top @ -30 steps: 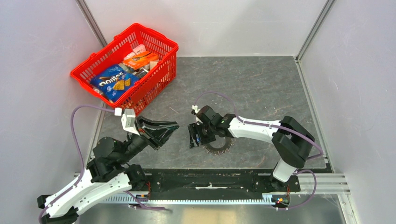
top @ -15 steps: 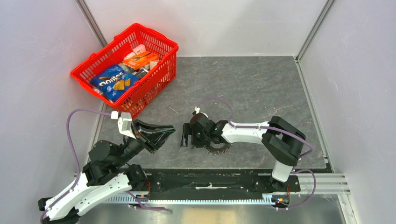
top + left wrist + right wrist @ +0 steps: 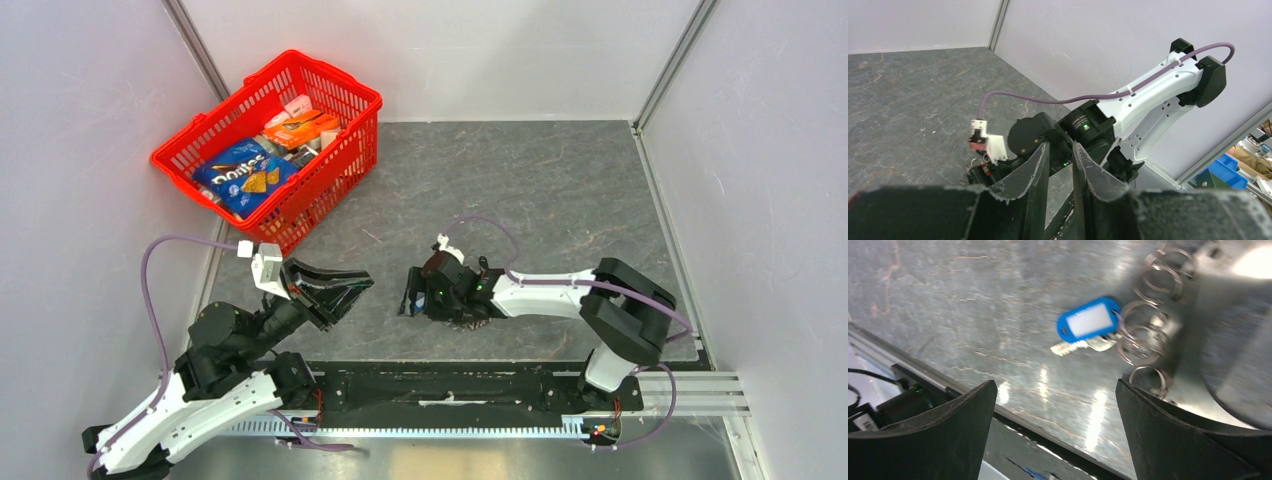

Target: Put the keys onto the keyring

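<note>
Only one of the two claws is low over the table. The left claw is hovering, its fingers a sliver apart with nothing showing between them. The right claw is gaping wide and gripping nothing. The blue-tagged key and some split rings are lying just ahead of it, nearer its right finger. It should be centring on the tag before closing. The top view is showing only the keys' toothed edge under that wrist and a bit of the tag between the fingers; the tag is appearing whole in the right wrist view alone.
</note>
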Controlling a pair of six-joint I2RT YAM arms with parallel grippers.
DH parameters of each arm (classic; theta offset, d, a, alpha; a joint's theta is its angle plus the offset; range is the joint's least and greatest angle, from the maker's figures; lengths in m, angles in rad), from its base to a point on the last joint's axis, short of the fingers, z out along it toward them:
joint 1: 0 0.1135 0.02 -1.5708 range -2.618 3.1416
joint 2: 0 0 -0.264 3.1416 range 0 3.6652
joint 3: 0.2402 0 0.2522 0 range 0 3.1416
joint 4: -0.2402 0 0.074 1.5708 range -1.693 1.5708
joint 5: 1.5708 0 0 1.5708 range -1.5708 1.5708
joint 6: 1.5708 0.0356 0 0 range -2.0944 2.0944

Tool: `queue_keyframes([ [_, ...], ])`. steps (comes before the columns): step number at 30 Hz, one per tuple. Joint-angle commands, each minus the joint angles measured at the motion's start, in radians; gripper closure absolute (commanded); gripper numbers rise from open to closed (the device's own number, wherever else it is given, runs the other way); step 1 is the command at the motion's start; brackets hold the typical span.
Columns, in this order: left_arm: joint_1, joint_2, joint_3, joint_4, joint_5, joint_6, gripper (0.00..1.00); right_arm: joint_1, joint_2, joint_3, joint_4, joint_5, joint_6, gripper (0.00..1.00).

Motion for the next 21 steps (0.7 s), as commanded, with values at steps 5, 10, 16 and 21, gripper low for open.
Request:
queue_keyframes([
  [5,0.000,0.027,0.026,0.045,-0.006,0.032,0.70,-0.033,-0.163,-0.126,-0.242,0.217,-0.025,0.03],
  [10,0.000,0.047,0.032,0.056,0.009,0.032,0.70,-0.146,-0.248,-0.174,-0.285,0.226,-0.105,0.03],
  [16,0.001,0.052,0.029,0.062,0.008,0.035,0.70,-0.178,-0.329,-0.172,-0.274,0.187,-0.129,0.03],
  [21,0.000,0.063,0.030,0.071,0.014,0.040,0.70,-0.122,-0.309,-0.145,-0.240,0.166,-0.045,0.03],
])
